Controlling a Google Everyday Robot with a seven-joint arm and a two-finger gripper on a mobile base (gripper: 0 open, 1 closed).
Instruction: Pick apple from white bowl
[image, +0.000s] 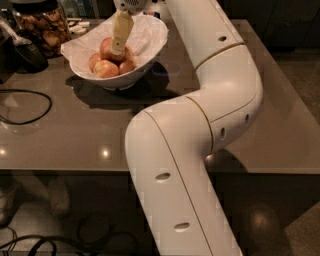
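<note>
Pincer: the pincer (118, 49) reached down from the far edge of the view into the white bowl. Its cream, matte lower end lay against the upper right side of the apple. Whether it was open, closed or gripping could not be told.
Apple: the apple (106, 48) was round, smooth and pinkish-red. It sat highest in the pile, toward the far side of the bowl.
White bowl: the white bowl (148, 44) was glossy, with a wavy, flaring rim that rose highest at the far right. It stood on the far left part of the table and cast a dark shadow toward the near side.
Smaller apples: three paler yellow-orange apples (105, 69) lay packed below and nearer than the red one, touching it.
Arm: the arm (200, 125) had a smooth white, rounded shell with a thin seam at the elbow and small oval recesses. It passed to the right of the bowl.
Table: the table (75, 135) was grey-brown and polished, showing small light spots. Its near edge ran straight across, and bare surface lay between the bowl and that edge.
Glass jar: a clear glass jar (42, 25) of brown, lumpy snacks stood far left, just beside the bowl.
Cable: a thin black cable (35, 111) looped at the left edge of the table.
</note>
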